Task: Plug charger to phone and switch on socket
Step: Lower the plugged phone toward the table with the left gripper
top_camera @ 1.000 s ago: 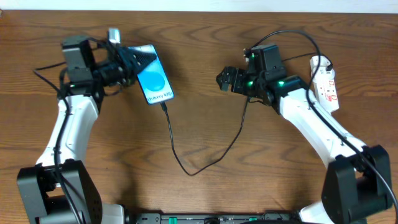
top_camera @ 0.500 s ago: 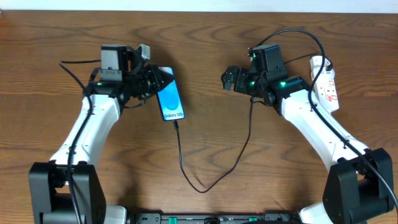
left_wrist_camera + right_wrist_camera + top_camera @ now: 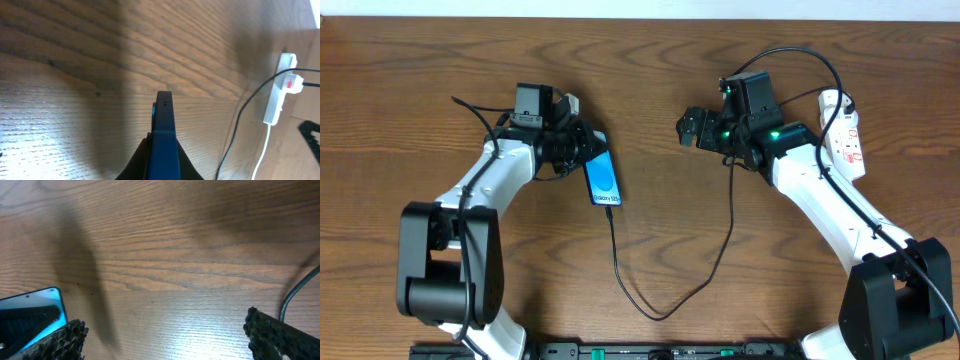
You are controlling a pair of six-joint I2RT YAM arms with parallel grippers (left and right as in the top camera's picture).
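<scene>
My left gripper [image 3: 582, 148] is shut on the phone [image 3: 602, 178], a slim phone with a blue screen, held near the table's middle left. In the left wrist view the phone [image 3: 163, 135] shows edge-on between the fingers. The charger [image 3: 650, 300] is a thin black cable running from the phone's lower end in a loop across the table and up toward my right arm. My right gripper [image 3: 686, 128] is open and empty above bare wood, right of the phone. The socket [image 3: 844, 134], a white power strip with red marks, lies at the far right and also shows in the left wrist view [image 3: 279, 90].
The socket's thick white cord [image 3: 260, 155] runs down from the strip. The phone's corner shows at the lower left of the right wrist view [image 3: 30, 315]. The wooden table [image 3: 650, 60] stretches under both arms.
My left gripper has carried the phone to the right, toward the table's middle, and turned it more upright. The cable loop has trailed along to the right. The right arm has barely moved.
</scene>
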